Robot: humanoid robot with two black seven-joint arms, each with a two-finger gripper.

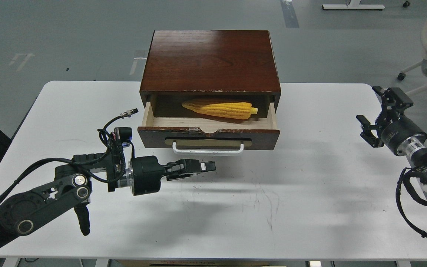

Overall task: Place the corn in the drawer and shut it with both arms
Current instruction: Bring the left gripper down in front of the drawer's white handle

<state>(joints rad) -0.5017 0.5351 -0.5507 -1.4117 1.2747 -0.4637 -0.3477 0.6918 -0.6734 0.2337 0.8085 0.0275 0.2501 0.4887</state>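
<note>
Left claw (pixel 208 167) — fingers together, empty, below drawer (pixel 208 136)

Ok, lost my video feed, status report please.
Left claw shut, empty, in front of the handle. Right claw open, off to the right. Corn lies inside the drawer, drawer open. Nothing blocking it.

You've got pretty even, bright overhead light here, and the frame is sharp edge to edge. The white desk (pixel 310 193) isn't blown out, just soft grey shadows under the left arm (pixel 50 193) and below the drawer (pixel 208 138). There's mild glare on the box top (pixel 209 55), and the drawer's inside goes dark at the back.
</note>
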